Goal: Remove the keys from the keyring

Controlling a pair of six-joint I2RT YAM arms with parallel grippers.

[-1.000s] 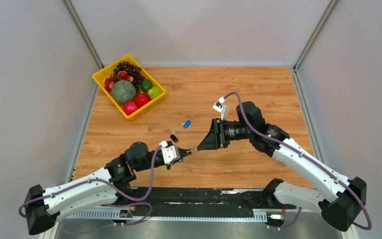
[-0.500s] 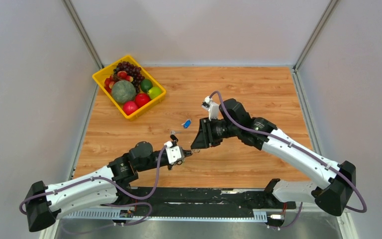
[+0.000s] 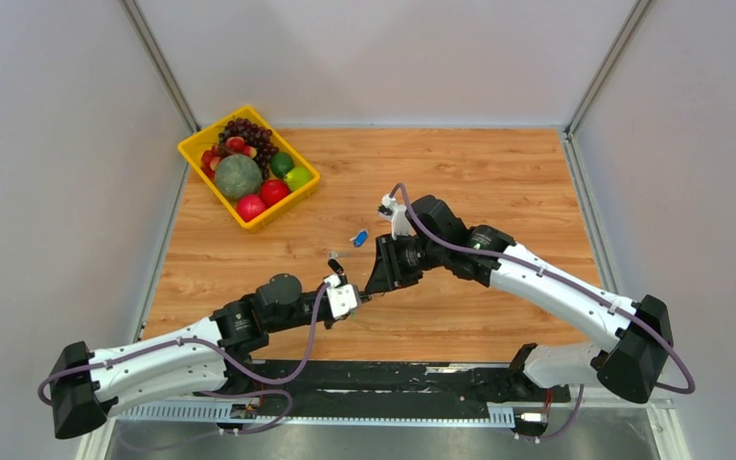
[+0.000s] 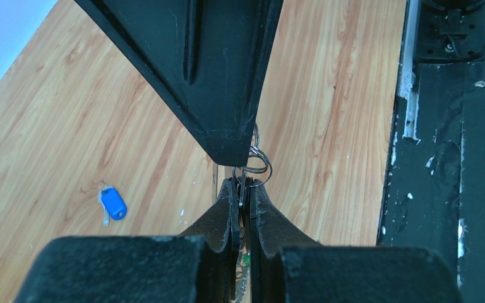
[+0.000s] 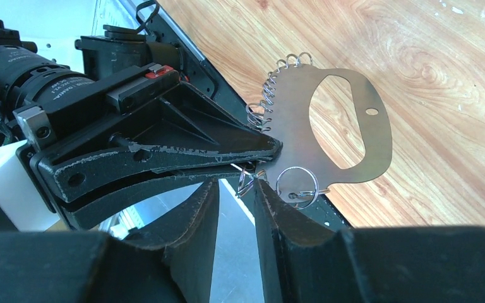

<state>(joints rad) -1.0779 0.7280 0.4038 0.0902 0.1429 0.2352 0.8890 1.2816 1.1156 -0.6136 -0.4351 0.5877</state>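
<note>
1. In the top view the left gripper (image 3: 353, 295) and right gripper (image 3: 372, 285) meet tip to tip above the wooden table (image 3: 498, 192), near its front middle. The keyring (image 5: 290, 145) between them is too small to make out there.
2. The left wrist view shows the left fingers pressed together on the keyring's thin edge. Small wire rings (image 4: 257, 165) sit just past their tips, and a speck of green shows low between them.
3. Only the right wrist view shows the keyring's face. It is a flat metal plate with an oval cut-out and wire loops along one edge, with a split ring (image 5: 298, 201) at its lower edge. It is held clear of the table.
4. The right fingers stand a narrow gap apart with a small wire ring between their tips. They do not pinch it yet.
5. A blue-tagged key (image 3: 358, 237) lies loose on the table beyond the grippers.
6. A yellow crate (image 3: 195, 149) of fruit appears in the top view, and a corner of it in the left wrist view.
</note>
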